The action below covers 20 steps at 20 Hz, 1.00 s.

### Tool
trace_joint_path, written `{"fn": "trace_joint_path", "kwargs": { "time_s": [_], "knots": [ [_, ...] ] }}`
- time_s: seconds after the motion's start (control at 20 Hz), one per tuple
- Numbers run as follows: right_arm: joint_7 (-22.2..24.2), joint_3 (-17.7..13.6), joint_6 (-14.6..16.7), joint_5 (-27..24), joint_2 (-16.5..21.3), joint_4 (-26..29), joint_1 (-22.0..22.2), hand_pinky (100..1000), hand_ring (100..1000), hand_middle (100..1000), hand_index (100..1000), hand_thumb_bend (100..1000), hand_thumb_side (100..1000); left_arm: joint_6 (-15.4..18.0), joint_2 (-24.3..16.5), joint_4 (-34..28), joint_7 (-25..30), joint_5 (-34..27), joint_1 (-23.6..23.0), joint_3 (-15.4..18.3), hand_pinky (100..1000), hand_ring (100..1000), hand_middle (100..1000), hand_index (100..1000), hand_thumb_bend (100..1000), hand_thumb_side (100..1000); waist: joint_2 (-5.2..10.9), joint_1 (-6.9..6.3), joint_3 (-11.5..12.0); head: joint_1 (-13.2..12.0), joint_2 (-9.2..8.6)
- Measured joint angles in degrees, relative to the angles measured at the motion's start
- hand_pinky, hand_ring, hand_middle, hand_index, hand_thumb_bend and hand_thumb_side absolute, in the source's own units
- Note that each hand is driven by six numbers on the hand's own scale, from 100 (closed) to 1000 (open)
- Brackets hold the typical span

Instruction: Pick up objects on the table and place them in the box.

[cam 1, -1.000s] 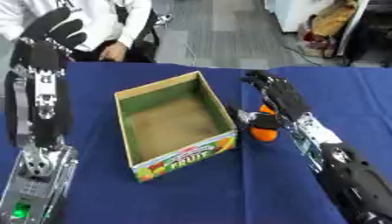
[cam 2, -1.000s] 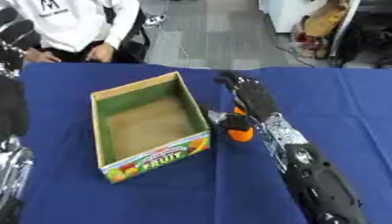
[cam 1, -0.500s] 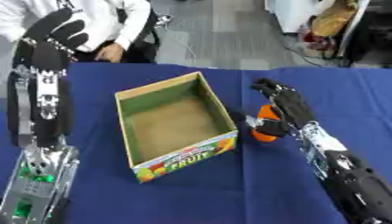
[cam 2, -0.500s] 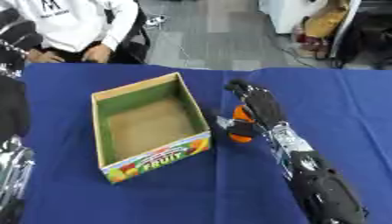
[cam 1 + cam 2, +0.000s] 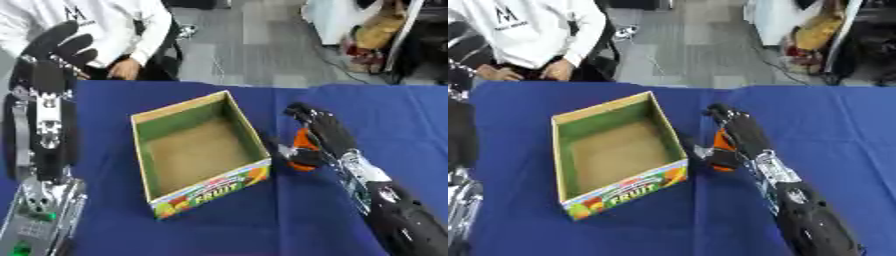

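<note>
Right hand (image 5: 319, 135) holds its fingers and thumb open beside an orange object (image 5: 303, 148) just beside the right wall of the open cardboard box (image 5: 199, 152) on the blue tabletop (image 5: 262, 220), while the left hand (image 5: 54, 45) stands raised at far left, fingers relaxed, holding nothing.

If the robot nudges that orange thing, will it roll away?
Probably a little. The orange object looks rounded, so it may roll on the flat blue table. It sits between the right hand's open thumb and fingers, not yet grasped. It looks small, so likely light to lift.
</note>
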<state>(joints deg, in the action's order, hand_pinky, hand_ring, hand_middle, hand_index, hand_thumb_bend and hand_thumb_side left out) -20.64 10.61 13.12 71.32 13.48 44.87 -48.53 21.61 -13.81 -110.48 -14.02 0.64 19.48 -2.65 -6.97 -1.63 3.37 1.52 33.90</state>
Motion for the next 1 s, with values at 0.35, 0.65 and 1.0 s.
{"fn": "trace_joint_path", "kwargs": {
  "time_s": [0.35, 0.65, 1.0],
  "knots": [
    [-0.5, -0.7, -0.2, -0.2, 1.1, -1.5, 0.2, 543, 757, 842, 864, 488, 1000, 0.0, 0.1, -0.1, 0.0, 0.0, 0.1, 0.0, 823, 783, 822, 844, 583, 735, -0.09, -0.07, 0.2, 0.0, -0.71],
    [-1.3, -1.1, -0.8, -0.6, 1.6, -1.9, 0.2, 591, 768, 841, 858, 484, 1000, 0.0, 0.1, -0.1, 0.0, 0.0, 0.2, 0.0, 823, 783, 822, 843, 583, 735, -0.09, -0.07, 0.2, 0.0, -0.71],
    [-1.7, -1.0, -1.0, -0.5, 1.6, -2.0, 0.4, 595, 769, 839, 855, 483, 1000, 0.0, 0.1, -0.1, 0.0, 0.0, 0.2, 0.0, 823, 783, 822, 843, 583, 735, -0.09, -0.07, 0.2, 0.0, -0.71]
  ]
}}
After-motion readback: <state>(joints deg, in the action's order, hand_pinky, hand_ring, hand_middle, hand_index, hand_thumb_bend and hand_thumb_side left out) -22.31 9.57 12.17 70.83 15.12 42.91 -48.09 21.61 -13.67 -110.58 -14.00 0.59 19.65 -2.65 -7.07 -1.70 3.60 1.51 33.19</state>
